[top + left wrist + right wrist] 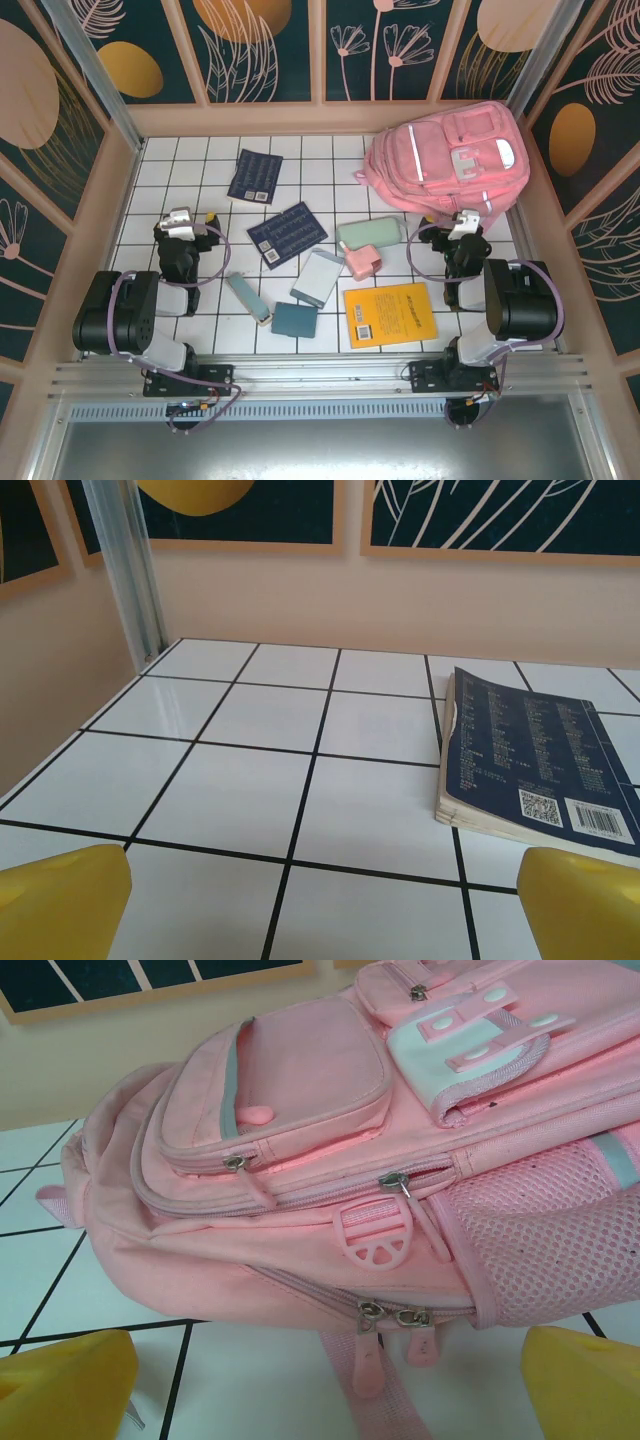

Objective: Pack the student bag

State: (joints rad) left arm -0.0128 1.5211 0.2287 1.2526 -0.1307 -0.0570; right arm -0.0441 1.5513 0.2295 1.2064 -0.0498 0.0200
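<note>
The student bag [450, 160] is a large pink backpack lying at the back right of the tiled table. In the right wrist view the student bag [300, 1160] lies close in front, its zips closed, two main zipper pulls [388, 1315] side by side at its lower edge. My right gripper [463, 215] sits just in front of the bag, open; its yellow fingertips [65, 1385] frame my right gripper [325, 1385] with nothing between them. My left gripper [190, 213] stands open at the left over bare tiles, my left gripper [325, 910] empty between yellow fingertips [60, 900].
Loose items lie mid-table: two dark blue books [254, 176] [287, 234], a green pouch [370, 233], a small pink pouch [362, 262], a light blue notebook [318, 277], a teal booklet [294, 320], a yellow book [389, 314], a slim case [248, 297]. One dark blue book [540, 755] lies ahead-right of my left gripper. Walls enclose the table.
</note>
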